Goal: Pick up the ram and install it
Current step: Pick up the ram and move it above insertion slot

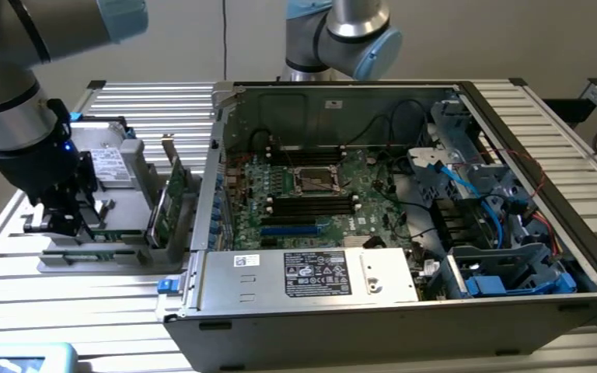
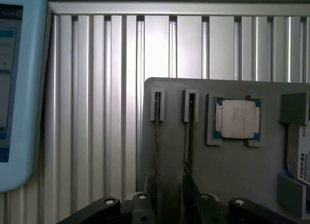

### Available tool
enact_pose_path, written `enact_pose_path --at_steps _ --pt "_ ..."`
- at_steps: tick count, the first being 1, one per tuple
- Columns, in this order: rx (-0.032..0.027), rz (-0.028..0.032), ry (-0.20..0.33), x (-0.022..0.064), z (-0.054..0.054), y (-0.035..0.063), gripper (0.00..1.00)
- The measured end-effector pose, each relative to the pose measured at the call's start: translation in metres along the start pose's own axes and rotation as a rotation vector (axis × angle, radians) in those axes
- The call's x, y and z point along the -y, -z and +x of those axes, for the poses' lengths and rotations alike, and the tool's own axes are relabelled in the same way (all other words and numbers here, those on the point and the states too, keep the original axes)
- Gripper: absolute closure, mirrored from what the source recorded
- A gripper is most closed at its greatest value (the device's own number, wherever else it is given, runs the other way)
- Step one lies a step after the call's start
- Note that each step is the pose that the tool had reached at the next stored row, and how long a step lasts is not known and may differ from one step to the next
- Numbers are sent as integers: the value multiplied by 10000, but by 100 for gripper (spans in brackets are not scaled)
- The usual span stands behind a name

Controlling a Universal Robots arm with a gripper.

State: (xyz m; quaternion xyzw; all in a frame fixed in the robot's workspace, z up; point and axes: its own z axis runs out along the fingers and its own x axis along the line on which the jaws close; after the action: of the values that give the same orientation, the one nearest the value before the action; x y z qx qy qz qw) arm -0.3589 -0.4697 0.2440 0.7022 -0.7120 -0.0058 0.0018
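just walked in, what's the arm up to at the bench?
The arm's pincer hangs open over the grey tray beside the open computer case and holds nothing. Close to its tips, a ram stick and a second stick stand on edge in the tray's slots. Neither is lifted. A processor chip lies in the same tray.

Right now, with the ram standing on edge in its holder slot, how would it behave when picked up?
Probably stiff: the ram stands straight, edge-on, in a slot of the grey holder. Likely light, since it looks very thin. Apt to tip if set down free, as only the slot seems to keep it upright.
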Motion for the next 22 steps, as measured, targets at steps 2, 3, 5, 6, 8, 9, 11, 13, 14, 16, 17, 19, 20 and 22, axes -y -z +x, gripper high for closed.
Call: enact_pose_path --at_steps 2,3,5,6,8,9,11,13,14,16,17,19,20,22 --pt "0 -1 1 1 6 -35 64" --pt "0 -2 0 0 7 -53 64" --pt "0 -4 2 2 13 -88 64" --pt "-1 -10 4 3 20 -108 64" --pt "0 -20 2 3 29 -145 64" --pt "0 -28 2 3 31 -162 64" --pt "-1 -47 0 2 33 -199 64" --pt "-1 -63 1 4 34 -234 64" --pt "-1 -73 1 4 34 -253 64" --pt "-2 -94 1 4 34 -289 64" --pt "-2 -99 1 4 34 -308 64" --pt "0 -107 1 5 34 -343 64" --pt "-1 -117 0 5 35 -355 64" --pt "-4 -138 2 5 38 -368 64"
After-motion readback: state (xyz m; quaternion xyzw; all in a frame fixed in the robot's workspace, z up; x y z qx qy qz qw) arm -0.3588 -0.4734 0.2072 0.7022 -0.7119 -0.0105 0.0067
